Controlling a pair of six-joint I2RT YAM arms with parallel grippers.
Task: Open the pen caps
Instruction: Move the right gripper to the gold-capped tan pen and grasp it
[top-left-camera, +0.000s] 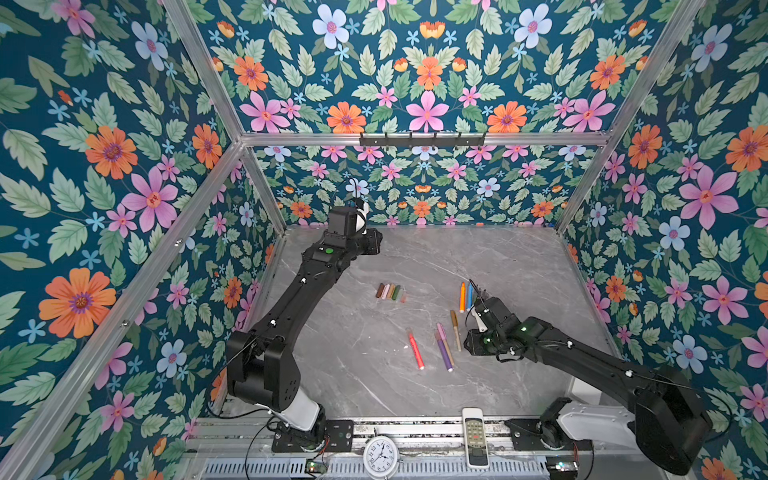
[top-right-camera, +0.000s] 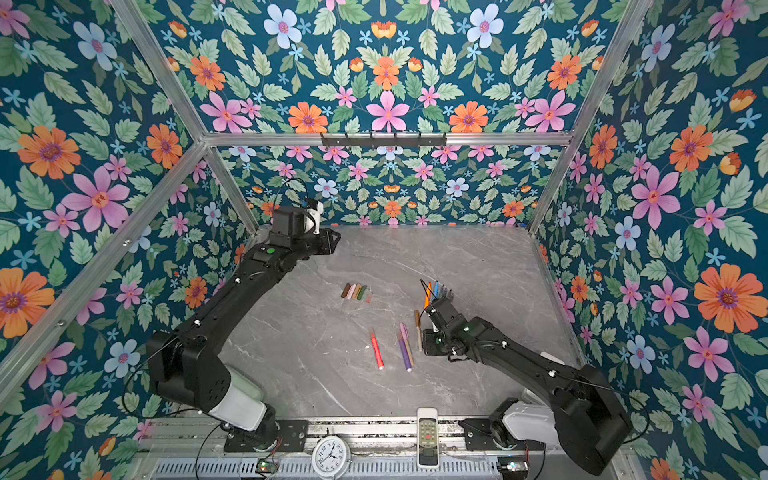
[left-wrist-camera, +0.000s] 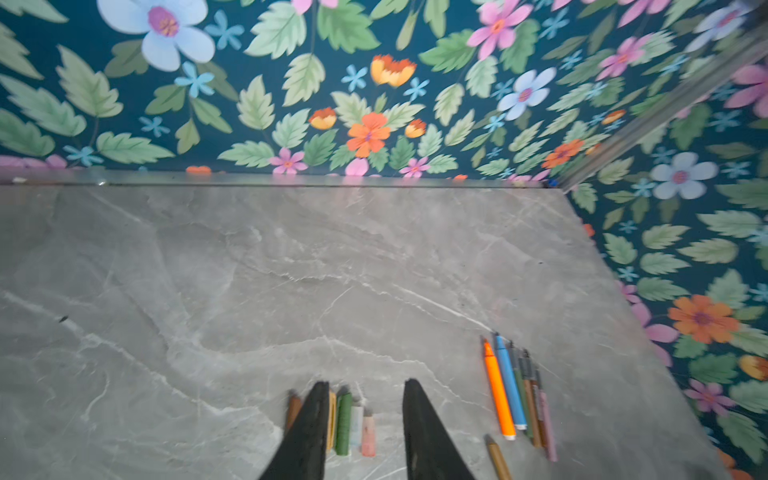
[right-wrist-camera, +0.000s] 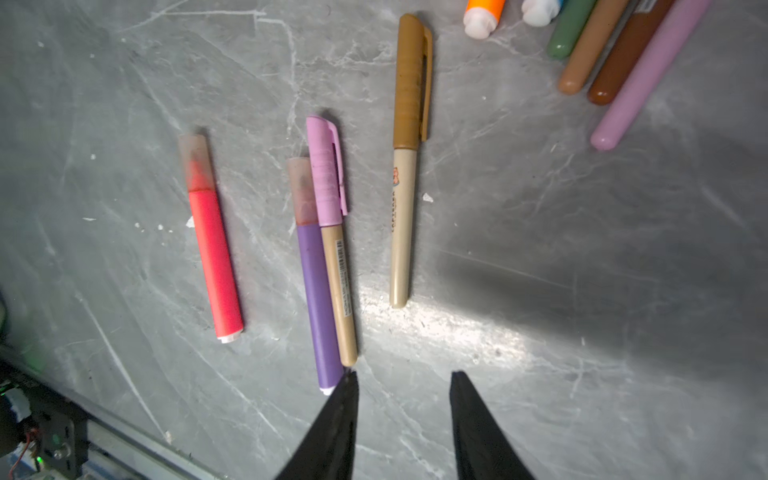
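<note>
4 capped pens lie on the table.

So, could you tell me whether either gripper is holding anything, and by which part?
Nothing is held: the left gripper and the right gripper both stand open and empty.

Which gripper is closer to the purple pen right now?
Right. The right gripper hangs open by the butt end of the purple pen. The left gripper is farther back, above the row of loose pen caps.
</note>
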